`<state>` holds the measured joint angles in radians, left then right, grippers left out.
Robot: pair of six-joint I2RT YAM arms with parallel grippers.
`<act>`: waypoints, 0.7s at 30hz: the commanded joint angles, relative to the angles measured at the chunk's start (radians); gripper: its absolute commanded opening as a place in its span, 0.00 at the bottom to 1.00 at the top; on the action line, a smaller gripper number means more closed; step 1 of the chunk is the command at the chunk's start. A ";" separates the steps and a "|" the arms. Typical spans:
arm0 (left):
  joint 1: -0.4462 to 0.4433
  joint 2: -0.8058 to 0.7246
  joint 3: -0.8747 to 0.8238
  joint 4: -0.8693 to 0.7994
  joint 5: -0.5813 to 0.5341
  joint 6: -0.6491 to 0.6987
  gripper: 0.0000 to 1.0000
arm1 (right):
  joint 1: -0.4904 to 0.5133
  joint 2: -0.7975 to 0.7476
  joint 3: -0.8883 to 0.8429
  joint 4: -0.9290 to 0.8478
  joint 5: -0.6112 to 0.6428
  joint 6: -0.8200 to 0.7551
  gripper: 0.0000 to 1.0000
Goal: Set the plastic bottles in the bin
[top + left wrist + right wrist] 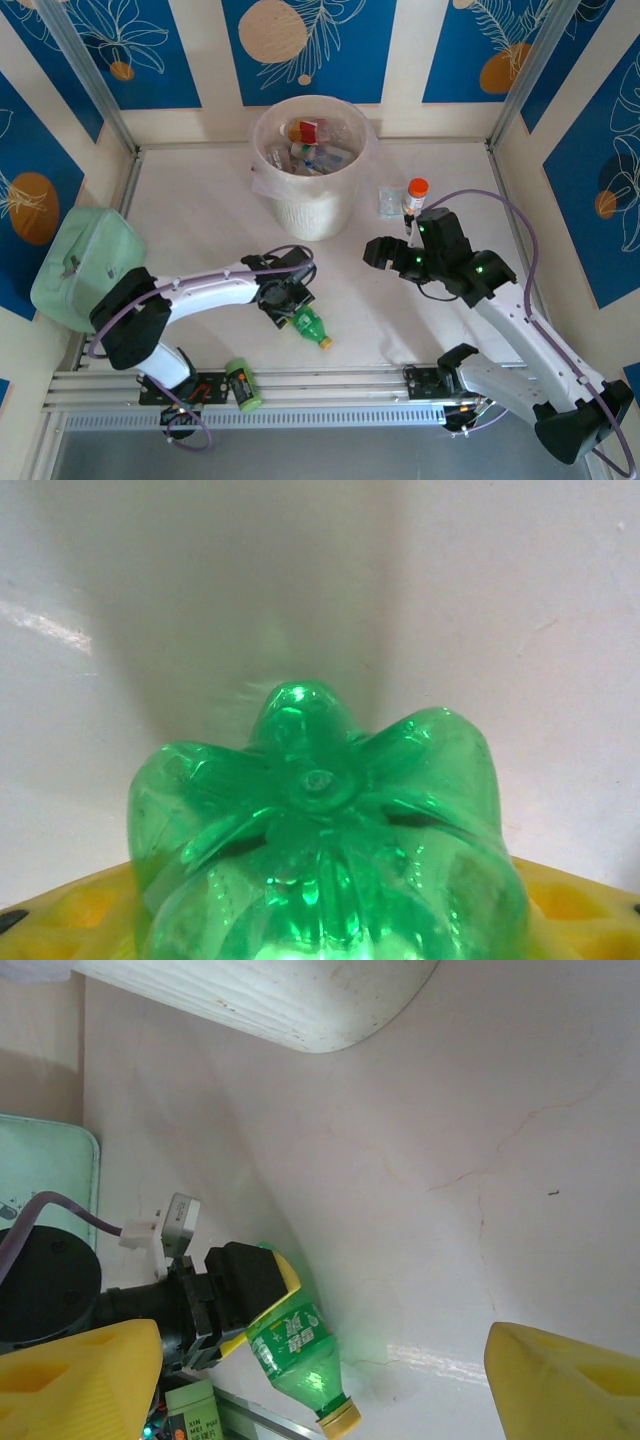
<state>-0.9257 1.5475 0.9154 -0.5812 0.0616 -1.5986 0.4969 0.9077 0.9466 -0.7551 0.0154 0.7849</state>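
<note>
One green bottle (313,328) lies within left pincer (298,316)

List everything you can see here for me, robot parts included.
bin: one, white, ribbed, far middle of the table.
bottles in the bin: several, mixed colours, count unclear.
green bottle: one, green, yellow cap, lying near the middle.
cylinder: one, green and black, near edge, left.
small bottle: one, orange cap, upright right of the bin.
packet: one, clear, beside the small bottle.
container: one, pale green, left edge.
left gripper: one, yellow-tipped, straddling the green bottle.
right gripper: one, open, empty, right of middle.
</note>
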 commanded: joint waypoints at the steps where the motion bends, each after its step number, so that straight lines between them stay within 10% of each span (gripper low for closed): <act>1: 0.008 -0.041 0.045 -0.093 -0.051 0.036 0.58 | -0.010 -0.007 0.033 -0.035 0.021 0.000 0.84; 10: 0.006 -0.135 0.322 -0.338 -0.255 0.339 0.48 | -0.093 -0.048 0.031 -0.047 0.005 0.006 0.84; 21: 0.016 0.045 1.087 -0.525 -0.499 1.014 0.49 | -0.129 -0.058 -0.014 -0.001 -0.075 0.064 0.83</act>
<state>-0.9176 1.5154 1.8778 -1.0328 -0.3447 -0.8577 0.3725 0.8600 0.9428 -0.7700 -0.0147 0.8207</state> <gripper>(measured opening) 0.554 0.828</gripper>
